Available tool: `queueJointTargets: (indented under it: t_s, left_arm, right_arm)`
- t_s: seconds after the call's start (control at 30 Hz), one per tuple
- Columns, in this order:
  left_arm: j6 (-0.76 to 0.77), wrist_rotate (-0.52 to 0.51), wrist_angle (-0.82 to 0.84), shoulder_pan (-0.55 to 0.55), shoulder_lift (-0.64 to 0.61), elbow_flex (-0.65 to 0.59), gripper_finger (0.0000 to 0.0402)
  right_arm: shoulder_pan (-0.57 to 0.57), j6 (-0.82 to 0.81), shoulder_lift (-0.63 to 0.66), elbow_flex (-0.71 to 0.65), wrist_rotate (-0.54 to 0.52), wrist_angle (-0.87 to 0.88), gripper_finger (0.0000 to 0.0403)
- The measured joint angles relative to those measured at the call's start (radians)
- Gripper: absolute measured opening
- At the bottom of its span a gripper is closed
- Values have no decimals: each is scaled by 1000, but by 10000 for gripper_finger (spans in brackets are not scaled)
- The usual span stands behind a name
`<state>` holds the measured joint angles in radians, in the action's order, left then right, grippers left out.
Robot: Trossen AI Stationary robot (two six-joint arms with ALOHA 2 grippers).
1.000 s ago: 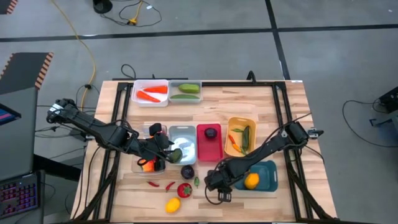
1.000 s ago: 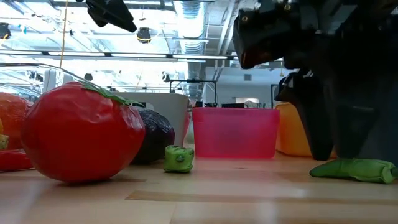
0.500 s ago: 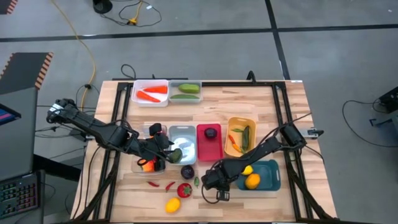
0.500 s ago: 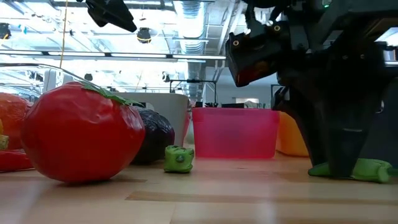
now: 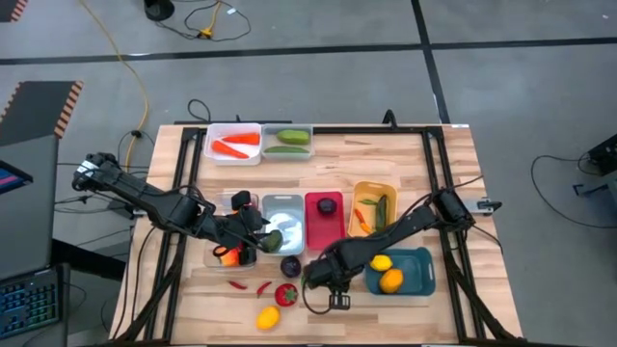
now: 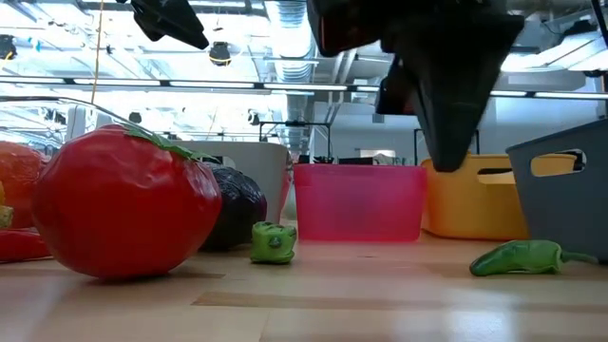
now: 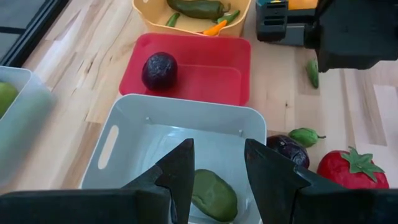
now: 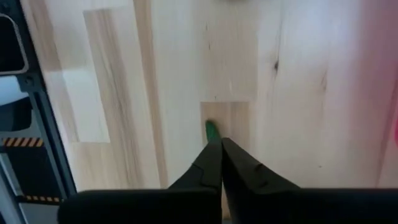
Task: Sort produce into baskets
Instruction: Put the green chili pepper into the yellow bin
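Right pincer [image 5: 318, 278]: hangs near the front of the counter [image 5: 443, 183], between the purple plum [image 6: 237, 209] and the teal bin [image 5: 420, 285]; stands clenched, fingers [image 8: 208, 163] pressed together, and grasps nothing. Green chili [image 6: 518, 256]: lies flat on the wood below and a little aside from this pincer, not lifted; shows only its tip just past the closed fingertips in the right wrist view. Left pincer [image 7: 217, 146]: hovers over the silver-grey bin [image 7: 186, 106], stands released with a clear gap between the fingers, holds nothing. Green vegetable [image 7: 214, 196]: rests on the floor of that bin, under the gap. Red bin [image 7: 193, 40]: sits just beside the silver-grey one and carries one dark plum [image 7: 160, 70]. Yellow-orange bin [image 5: 359, 193]: contains green and orange pieces. Teal bin: holds a lemon [image 5: 381, 262] and an orange fruit [image 5: 390, 280]. Loose on the counter at the front: a big red tomato [image 6: 123, 204], not touching the purple plum behind it, a small green piece [image 6: 274, 242], two red chilies [image 5: 262, 287] and one more lemon [image 5: 268, 317]. White bin [image 5: 212, 145] at the far edge: contains carrots [image 5: 236, 146].
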<state>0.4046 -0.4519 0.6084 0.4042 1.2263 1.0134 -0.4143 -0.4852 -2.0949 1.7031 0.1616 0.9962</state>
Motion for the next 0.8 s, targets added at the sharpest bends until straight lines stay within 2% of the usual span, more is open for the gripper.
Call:
queueJointTargets:
  t_s: [0.2, 0.6, 0.8]
  left_arm:
    - [0, 0, 1, 0, 0, 0, 129]
    - [0, 0, 2, 0, 0, 0, 129]
    - [0, 0, 3, 0, 0, 0, 129]
  right_arm:
    - [2, -3, 0, 1, -2, -1, 36]
    - [-1, -26, -3, -4, -1, 28, 140]
    - [-34, -33, -6, -86, -5, -21, 178]
